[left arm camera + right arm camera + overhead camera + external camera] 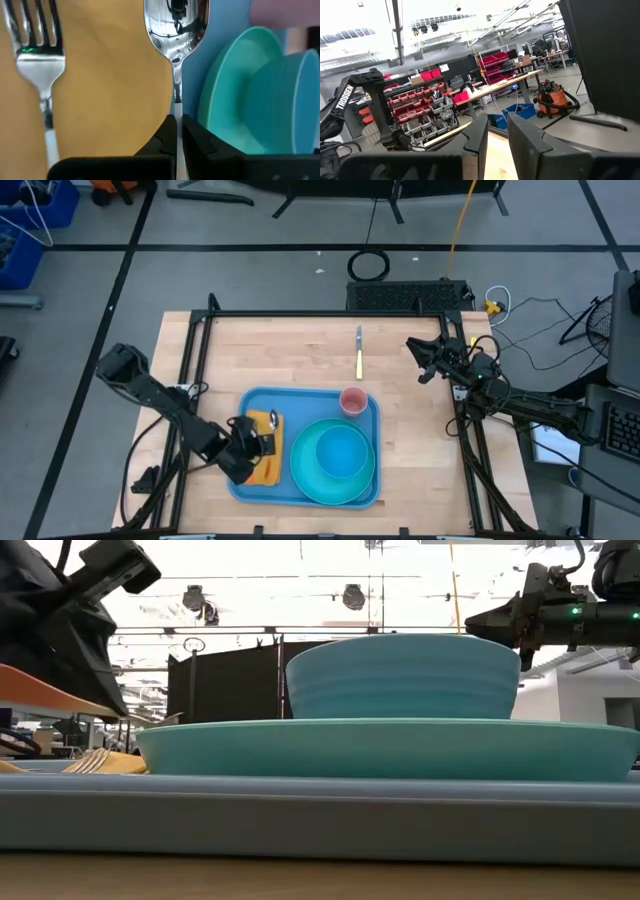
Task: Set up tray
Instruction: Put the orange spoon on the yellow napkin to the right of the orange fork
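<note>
The blue tray (pixel 250 402) lies mid-table and carries a yellow napkin (pixel 268 470), a turquoise plate (pixel 305 475) with a bowl (pixel 340 452) on it, and a pink cup (pixel 353 400). A fork (pixel 37 55) lies on the napkin (pixel 110 75). Beside it is a spoon (pixel 176 22), its bowl at the napkin's edge. My left gripper (pixel 177 131) is low over the tray's left part, shut on the spoon. My right gripper (pixel 425 362) hangs raised over the table's right far part, open and holding nothing. My left gripper pinches the spoon's handle (pixel 176 107) between its two fingers (pixel 162 135), which lie along the handle. The spoon's bowl points away from the gripper, over the napkin's edge and the tray. Whether the spoon rests on the tray or is lifted, I cannot tell.
A knife with a yellow handle (pixel 359 352) lies on the bare wood beyond the tray's far edge. Black frame rails (pixel 300 314) run along the table's far, left and right sides. Bare wood (pixel 420 470) shows to the right of the tray.
</note>
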You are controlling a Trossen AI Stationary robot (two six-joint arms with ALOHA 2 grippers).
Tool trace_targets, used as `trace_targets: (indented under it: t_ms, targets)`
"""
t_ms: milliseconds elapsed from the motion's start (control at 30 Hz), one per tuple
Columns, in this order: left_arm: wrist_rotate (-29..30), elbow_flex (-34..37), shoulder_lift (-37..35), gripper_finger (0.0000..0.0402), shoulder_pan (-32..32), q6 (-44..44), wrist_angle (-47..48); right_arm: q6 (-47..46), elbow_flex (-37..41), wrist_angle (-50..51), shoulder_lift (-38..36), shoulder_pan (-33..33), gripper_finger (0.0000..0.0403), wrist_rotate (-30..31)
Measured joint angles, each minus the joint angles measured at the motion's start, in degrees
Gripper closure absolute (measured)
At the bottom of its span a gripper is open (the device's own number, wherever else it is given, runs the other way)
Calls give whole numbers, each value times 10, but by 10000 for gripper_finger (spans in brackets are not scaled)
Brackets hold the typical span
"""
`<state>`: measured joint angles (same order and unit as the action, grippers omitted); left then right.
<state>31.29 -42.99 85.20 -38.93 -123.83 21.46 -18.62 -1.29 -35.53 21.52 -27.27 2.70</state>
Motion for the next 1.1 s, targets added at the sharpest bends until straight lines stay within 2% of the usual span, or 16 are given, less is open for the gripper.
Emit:
trace_targets:
  t_ms: [167, 333, 567, 1100]
  targets:
    - [-26, -55, 26, 392, -20, -50, 102, 1, 0, 0, 0, 0, 339, 0]
    - [-28, -77, 69, 392, -40, -105, 130, 13, 0, 1, 0, 0, 339, 0]
    - [-40, -79, 98, 392, -40, -104, 144, 12, 0, 2, 0, 0, 339, 0]
    - [-58, -79, 98, 384, -33, -96, 197, 11, 0, 2, 0, 0, 339, 0]
